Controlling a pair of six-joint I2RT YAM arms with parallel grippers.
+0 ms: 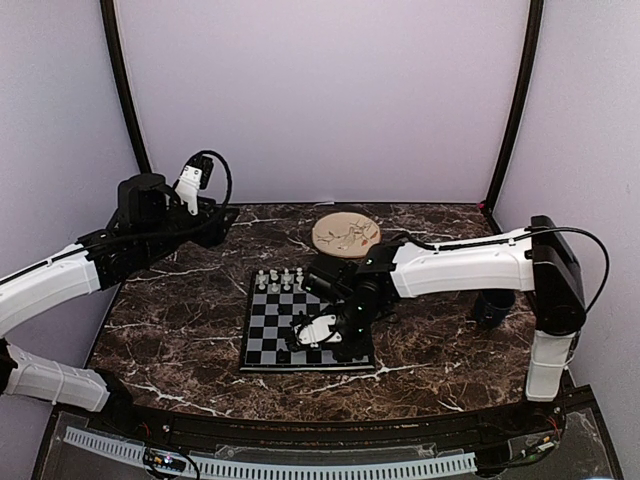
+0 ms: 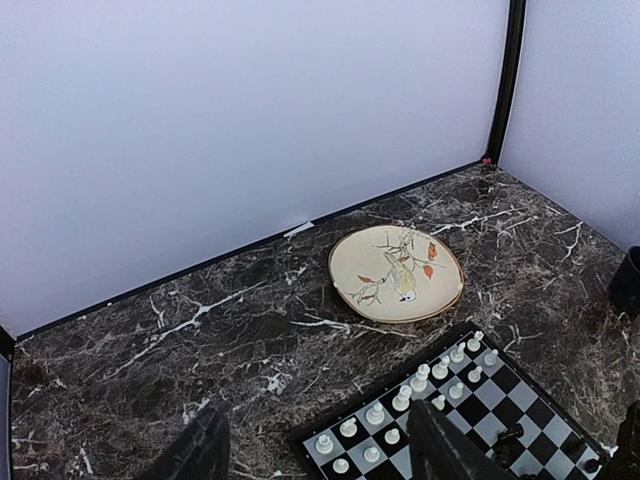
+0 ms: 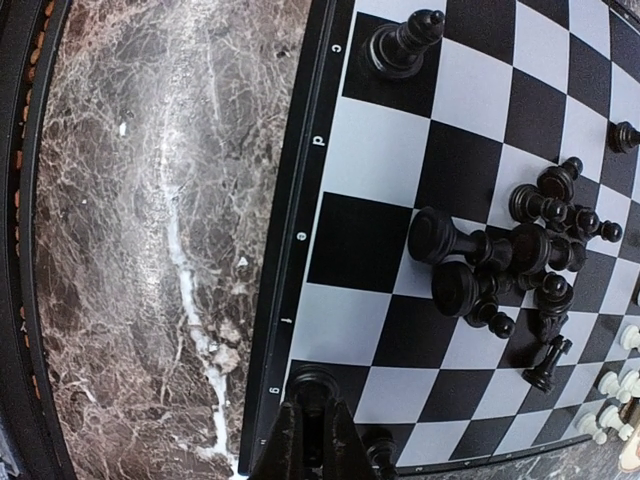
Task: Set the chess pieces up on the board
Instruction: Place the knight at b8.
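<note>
The right gripper [image 3: 312, 440] is pinched on a black chess piece [image 3: 313, 382] at the edge row of the board [image 3: 365, 165], probably light, stiff, slick and best gripped mid-stem, while the left gripper [image 2: 320, 448] hangs apart, empty.

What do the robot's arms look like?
The left arm and right arm are chunky white tubes with black joints. A thin black cable loops off each one. The left tool and right tool have dark fingers.

black pieces [image 3: 470, 245] heaped on board [image 3: 375, 150], bare squares beside
</note>
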